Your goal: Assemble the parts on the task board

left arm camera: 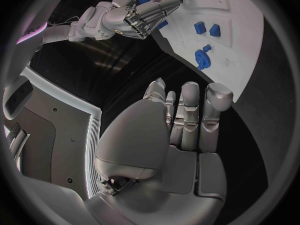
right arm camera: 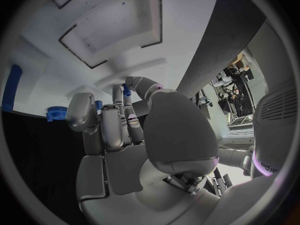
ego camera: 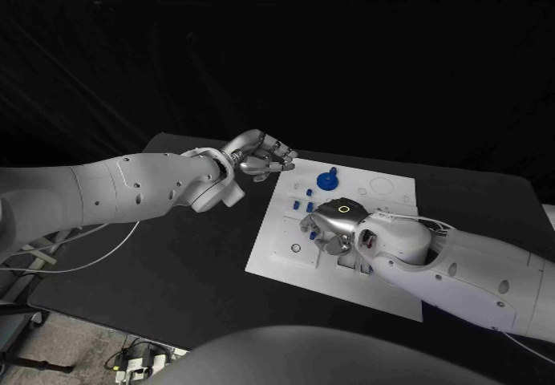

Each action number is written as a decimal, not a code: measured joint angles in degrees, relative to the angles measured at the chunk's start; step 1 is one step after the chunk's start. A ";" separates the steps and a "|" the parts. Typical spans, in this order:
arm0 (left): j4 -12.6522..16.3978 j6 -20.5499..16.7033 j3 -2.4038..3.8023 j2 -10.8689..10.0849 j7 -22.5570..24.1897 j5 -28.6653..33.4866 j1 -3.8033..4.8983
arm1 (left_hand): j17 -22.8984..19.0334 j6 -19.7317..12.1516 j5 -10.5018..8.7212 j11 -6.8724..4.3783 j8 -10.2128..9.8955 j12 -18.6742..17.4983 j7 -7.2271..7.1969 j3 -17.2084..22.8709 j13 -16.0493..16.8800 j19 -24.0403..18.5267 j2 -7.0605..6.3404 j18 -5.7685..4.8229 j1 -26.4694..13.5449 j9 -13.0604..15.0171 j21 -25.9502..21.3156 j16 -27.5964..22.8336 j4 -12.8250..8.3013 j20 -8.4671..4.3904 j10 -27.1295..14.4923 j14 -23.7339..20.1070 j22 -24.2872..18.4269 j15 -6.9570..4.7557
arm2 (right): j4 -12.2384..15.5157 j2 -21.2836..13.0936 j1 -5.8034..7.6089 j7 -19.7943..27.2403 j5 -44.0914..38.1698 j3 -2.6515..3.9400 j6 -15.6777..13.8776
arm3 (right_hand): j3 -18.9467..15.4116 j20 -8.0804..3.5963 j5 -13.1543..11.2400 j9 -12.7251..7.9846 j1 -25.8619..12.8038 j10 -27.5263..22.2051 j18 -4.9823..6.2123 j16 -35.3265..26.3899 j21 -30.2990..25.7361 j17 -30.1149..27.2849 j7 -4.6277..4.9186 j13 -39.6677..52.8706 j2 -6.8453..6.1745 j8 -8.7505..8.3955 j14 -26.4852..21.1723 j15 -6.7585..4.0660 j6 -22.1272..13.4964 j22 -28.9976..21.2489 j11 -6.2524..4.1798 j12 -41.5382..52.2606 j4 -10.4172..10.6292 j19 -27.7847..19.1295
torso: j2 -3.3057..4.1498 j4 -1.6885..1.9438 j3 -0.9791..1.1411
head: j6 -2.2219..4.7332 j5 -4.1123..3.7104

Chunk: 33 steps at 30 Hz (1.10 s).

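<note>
The white task board (ego camera: pixel 382 277) lies in the middle of the black table. A round blue part with a knob (ego camera: pixel 327 180) stands near the board's far edge, and small blue parts (ego camera: pixel 303 207) sit beside it. My right hand (ego camera: pixel 330 226) is low over the board's middle. Its thumb and a finger hover over a small blue part (right arm camera: pixel 127 90). My left hand (ego camera: pixel 261 156) hovers off the board's far left corner, fingers curled in with nothing in them. In the left wrist view I see the round blue part (left arm camera: pixel 203 59) and my right hand (left arm camera: pixel 140 15).
A rectangular recess (right arm camera: pixel 115 27) in the board lies beyond my right hand's fingers. The round blue part (right arm camera: pixel 56 113) and a long blue part (right arm camera: pixel 11 80) sit at the board's edge. Bare black table (ego camera: pixel 173 265) stretches to the left of the board.
</note>
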 measured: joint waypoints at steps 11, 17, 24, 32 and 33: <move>-0.13 0.19 0.00 0.01 -0.14 -0.09 -0.33 | -0.21 0.00 0.00 0.00 0.00 0.29 0.00 0.00 0.00 -0.21 0.00 -0.01 0.00 0.01 -0.37 0.00 0.00 0.21 0.00 -0.21 0.00 0.21 | 1.16 -1.91 -0.01 -0.41 -0.22 0.03 -1.13 | -2.10 0.72 -11.65 -3.92 -2.16 -5.77 0.01 -1.27 -3.13 -1.93 -2.36 0.44 -1.16 0.00 -1.57 0.94 -5.30 0.00 0.98 -1.11 1.35 -1.76 | -0.01 0.01 -0.01 | 0.00 -0.64; -0.02 0.21 0.00 -0.11 -0.14 -0.11 -0.36 | -0.21 0.00 0.00 0.00 0.00 0.29 0.00 0.00 0.00 -0.21 0.00 0.00 0.00 0.01 -0.37 0.00 0.00 0.21 0.00 -0.21 0.00 0.21 | 4.04 -5.84 1.78 -0.64 -0.75 0.11 -3.79 | -8.81 1.10 -19.26 -7.93 -2.95 -11.20 0.00 -1.68 -5.00 -3.01 -4.93 0.55 -1.56 0.00 -2.48 1.24 -9.92 -0.01 1.32 -1.63 5.14 -2.37 | -0.03 0.02 0.00 | 0.00 -1.43; 0.05 0.21 0.00 -0.18 -0.06 -0.14 -0.40 | -0.21 0.00 0.00 0.18 0.00 0.29 0.00 -0.10 0.00 -0.21 0.00 -0.01 0.00 0.01 -0.37 0.00 -0.10 0.21 0.18 -0.20 0.00 0.21 | 9.40 -14.19 7.53 0.45 2.38 0.37 -7.80 | -18.73 1.43 -23.49 -14.53 -1.89 -13.84 0.00 -1.21 -4.32 -2.40 -6.72 -1.72 -5.73 0.00 -2.16 1.57 -15.00 -0.01 1.96 -2.91 17.66 -1.18 | -0.06 -0.02 0.01 | 0.00 -2.85; 0.05 0.16 0.00 0.05 0.05 -0.16 -0.66 | -0.20 0.00 0.00 0.21 0.00 0.29 0.00 -0.16 0.00 -0.21 0.00 -0.01 0.00 0.01 -0.37 0.00 -0.16 0.21 0.21 -0.20 0.00 0.20 | 12.19 -22.17 11.69 1.87 10.05 0.36 -9.30 | -19.38 1.83 -5.55 -12.86 -1.21 -13.03 0.00 -1.21 -4.58 -2.69 -3.00 -5.68 -2.27 3.53 -2.06 2.07 -4.01 -0.01 2.85 -5.40 17.78 -0.78 | -0.06 -0.11 0.03 | 0.00 -5.22; 0.05 0.16 0.00 0.12 0.07 -0.16 -0.71 | -0.20 0.00 0.00 0.21 0.00 0.29 0.00 -0.16 0.00 -0.21 0.00 -0.01 0.00 0.01 -0.37 0.00 -0.16 0.21 0.21 -0.20 0.00 0.20 | 11.99 -22.52 11.79 1.95 10.61 0.35 -9.32 | -18.63 1.86 -2.38 -12.60 -0.43 -12.36 0.00 -1.21 -4.82 -2.87 -2.70 -5.98 -1.50 3.88 -2.07 2.08 -3.20 -0.01 2.78 -5.41 17.52 -0.81 | -0.05 -0.12 0.03 | 0.00 -5.69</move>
